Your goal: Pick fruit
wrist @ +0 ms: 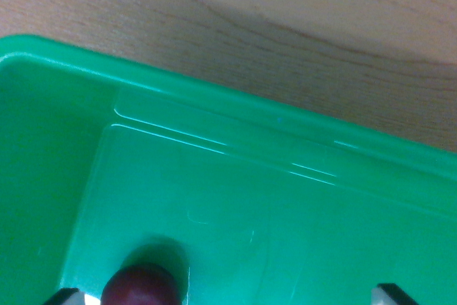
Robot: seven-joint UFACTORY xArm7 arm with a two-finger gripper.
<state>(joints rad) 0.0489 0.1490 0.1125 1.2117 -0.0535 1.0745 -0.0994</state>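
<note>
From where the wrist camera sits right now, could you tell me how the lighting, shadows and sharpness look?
In the wrist view, the green bin shows thin bright glare lines along its wall; a broad soft shadow darkens the wooden table beside the rim; the dark red fruit at the bottom edge is slightly blurred and casts a dark shadow behind it; the pincer tips are cropped.

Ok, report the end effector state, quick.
End effector: open, holding nothing; the dark red fruit sits by one fingertip in the green tray.

A green plastic bin (235, 116) with a smooth, bare floor stands on a light wooden table (300, 26).
</note>
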